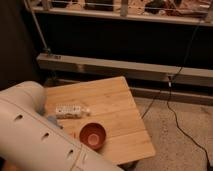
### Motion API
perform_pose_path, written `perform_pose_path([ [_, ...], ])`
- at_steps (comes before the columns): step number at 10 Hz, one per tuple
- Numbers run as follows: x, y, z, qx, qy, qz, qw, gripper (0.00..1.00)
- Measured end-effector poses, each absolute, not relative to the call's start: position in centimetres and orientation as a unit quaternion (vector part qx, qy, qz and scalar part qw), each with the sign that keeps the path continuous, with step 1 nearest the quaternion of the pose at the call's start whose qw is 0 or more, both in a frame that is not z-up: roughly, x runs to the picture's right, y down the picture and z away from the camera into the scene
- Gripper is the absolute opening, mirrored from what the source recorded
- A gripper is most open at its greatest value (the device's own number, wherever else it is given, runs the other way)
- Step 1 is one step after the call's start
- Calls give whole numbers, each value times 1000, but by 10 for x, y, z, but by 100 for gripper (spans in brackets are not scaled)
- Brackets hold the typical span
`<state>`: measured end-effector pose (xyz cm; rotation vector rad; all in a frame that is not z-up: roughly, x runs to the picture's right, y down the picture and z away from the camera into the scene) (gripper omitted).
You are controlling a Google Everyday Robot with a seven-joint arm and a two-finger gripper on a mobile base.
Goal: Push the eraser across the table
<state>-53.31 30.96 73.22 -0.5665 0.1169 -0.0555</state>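
Dim room, light wooden tabletop (pixel 112 100) carrying a red bowl (pixel 92 135) and white bottle (pixel 69 110). Something blue, likely the eraser, peeks out below the arm, the gripper perhaps hidden behind it; pushing seemingly unstarted.

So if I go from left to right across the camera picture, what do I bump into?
The robot's big white arm → small white bottle → reddish-brown bowl → bare table → black cable on the floor. The tool isn't in view, but something blue, likely the eraser, peeks out just below the arm.
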Motion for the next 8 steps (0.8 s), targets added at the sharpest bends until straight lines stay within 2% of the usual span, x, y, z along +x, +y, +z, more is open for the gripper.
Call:
perform_pose_path([
  [4,-559,308,723,-287,40,-17,957,14],
  [8,-544,266,733,-297,55,54,952,14],
])
